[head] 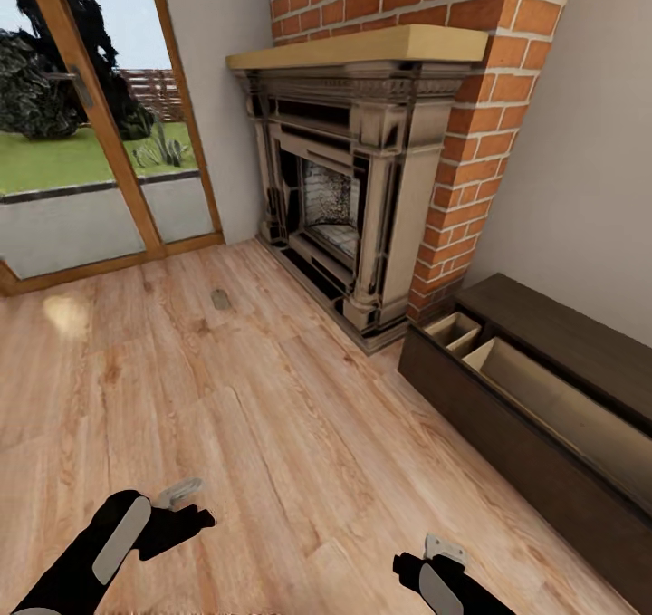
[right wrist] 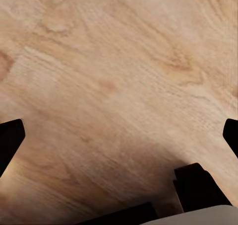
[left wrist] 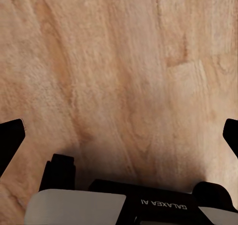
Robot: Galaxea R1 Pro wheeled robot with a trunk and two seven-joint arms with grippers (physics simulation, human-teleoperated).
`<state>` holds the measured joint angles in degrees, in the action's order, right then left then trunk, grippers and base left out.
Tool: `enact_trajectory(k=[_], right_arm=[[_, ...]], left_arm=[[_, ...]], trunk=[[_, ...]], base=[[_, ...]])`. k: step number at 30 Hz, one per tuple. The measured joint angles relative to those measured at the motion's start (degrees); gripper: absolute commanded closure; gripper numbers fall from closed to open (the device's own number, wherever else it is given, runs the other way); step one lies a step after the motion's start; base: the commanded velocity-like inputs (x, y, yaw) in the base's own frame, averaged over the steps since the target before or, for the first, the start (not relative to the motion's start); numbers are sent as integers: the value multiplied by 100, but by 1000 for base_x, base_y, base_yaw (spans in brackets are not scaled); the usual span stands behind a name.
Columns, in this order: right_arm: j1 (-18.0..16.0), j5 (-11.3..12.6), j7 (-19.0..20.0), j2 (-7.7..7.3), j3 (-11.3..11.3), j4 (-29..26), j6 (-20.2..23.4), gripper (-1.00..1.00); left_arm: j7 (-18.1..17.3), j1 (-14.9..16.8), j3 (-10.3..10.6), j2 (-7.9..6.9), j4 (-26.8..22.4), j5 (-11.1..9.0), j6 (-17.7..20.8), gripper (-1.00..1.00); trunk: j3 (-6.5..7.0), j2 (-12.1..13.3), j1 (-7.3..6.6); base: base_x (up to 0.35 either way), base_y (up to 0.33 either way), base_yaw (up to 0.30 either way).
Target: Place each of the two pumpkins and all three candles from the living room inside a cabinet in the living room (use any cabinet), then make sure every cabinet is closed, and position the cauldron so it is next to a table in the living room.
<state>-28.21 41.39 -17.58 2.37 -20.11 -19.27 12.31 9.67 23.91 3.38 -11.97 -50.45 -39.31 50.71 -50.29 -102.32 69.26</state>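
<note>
A broad stretch of bare wood floor (head: 272, 416) lies open ahead of both arms. One small grey-brown candle (head: 220, 300) lies on it, well apart from everything else. Passage to the right is bounded by the dark-brown cabinet (head: 507, 434), whose pulled-out drawer (head: 543, 398) is open from above, its pale compartments unobstructed. The far corner is blocked by the ornate fireplace surround (head: 362, 216) and the brick chimney (head: 471, 144). The far left is closed off by the glass door (head: 81, 144). Bare floor (left wrist: 119, 76) is seen between the spread fingers of the left gripper (left wrist: 119, 135), and bare floor (right wrist: 119, 76) likewise between those of the right gripper (right wrist: 119, 135).
</note>
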Motion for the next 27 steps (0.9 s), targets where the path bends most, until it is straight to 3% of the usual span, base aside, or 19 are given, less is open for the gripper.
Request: enact_trajectory(k=[14,19,27], right_arm=[[0,-2,0,0,-2,1,-80,-100],[0,-5,6,0,-34,2,-180,-100],[0,8,71,-17,-313,-7,-208,-100]], left_arm=[[0,0,-30,-12,0,0,-3,-100],[2,0,-28,-15,0,6,-8,-100],[1,0,-27,-16,0,11,-9,-100]], trunk=[[36,0,0],[44,0,0],[45,0,0]], base=[[40,0,298],[243,0,298],[321,0,221]])
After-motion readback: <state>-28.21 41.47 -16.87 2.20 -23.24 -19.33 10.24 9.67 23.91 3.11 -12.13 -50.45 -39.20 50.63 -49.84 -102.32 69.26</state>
